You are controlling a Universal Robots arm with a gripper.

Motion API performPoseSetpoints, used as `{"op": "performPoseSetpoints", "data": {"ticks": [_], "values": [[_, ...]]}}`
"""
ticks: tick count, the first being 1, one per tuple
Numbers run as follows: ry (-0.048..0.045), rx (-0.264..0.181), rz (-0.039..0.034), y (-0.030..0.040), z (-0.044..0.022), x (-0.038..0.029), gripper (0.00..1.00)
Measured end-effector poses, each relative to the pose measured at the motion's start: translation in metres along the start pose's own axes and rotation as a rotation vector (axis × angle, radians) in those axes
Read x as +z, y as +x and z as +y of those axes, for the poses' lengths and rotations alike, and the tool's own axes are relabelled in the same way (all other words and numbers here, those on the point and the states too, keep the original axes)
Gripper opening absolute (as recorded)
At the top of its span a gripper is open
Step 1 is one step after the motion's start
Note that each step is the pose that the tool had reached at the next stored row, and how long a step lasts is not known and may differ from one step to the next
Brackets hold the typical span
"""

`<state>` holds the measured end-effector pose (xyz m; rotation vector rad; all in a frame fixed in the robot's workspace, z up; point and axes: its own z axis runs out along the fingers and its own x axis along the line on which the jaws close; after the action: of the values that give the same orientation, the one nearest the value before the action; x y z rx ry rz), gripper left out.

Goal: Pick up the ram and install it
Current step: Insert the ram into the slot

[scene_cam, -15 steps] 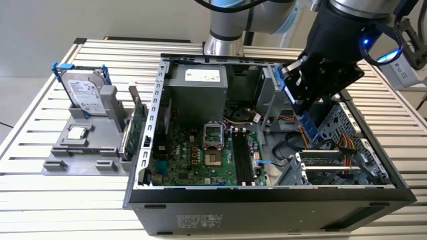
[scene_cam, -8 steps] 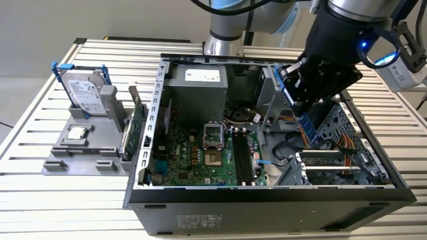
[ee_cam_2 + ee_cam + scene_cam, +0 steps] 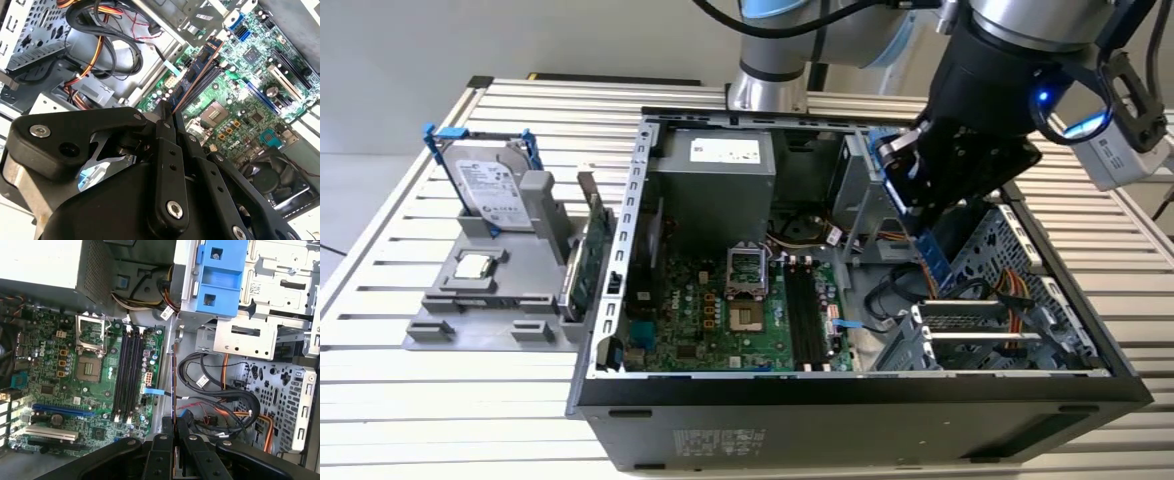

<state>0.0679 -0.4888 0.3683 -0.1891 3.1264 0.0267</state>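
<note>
**A:** Where's the ram (image 3: 933,262)?

**B:** It's clamped in the gripper (image 3: 918,218), whose jaws are narrow on its upper end. In the exterior view it hangs tilted, pointing toward five o'clock, inside the open computer case (image 3: 854,385).

**A:** Is it seated?

**B:** No. It's in the air over the cable bundle (image 3: 897,295) beside the drive cage (image 3: 1014,260). That puts it at about two o'clock from the black memory slots (image 3: 807,322), and apart from them.

**A:** And the wrist cameras?

**B:** In the second wrist view the ram (image 3: 197,70) runs straight out from between the fingertips (image 3: 165,127). In the first wrist view it shows edge-on, with the green motherboard (image 3: 95,365) beyond.

**A:** Anything outside the case?

**B:** At nine to ten o'clock of the motherboard, a grey fixture (image 3: 467,310) holds a hard drive (image 3: 494,190) in a blue-clipped frame and a green circuit card (image 3: 594,262).
</note>
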Motion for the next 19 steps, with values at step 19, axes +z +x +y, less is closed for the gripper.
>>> {"op": "performPoseSetpoints", "data": {"ticks": [19], "values": [[-0.0001, 0.000, -0.0001, 0.0001, -0.0002, 0.0124, 0.00]]}}
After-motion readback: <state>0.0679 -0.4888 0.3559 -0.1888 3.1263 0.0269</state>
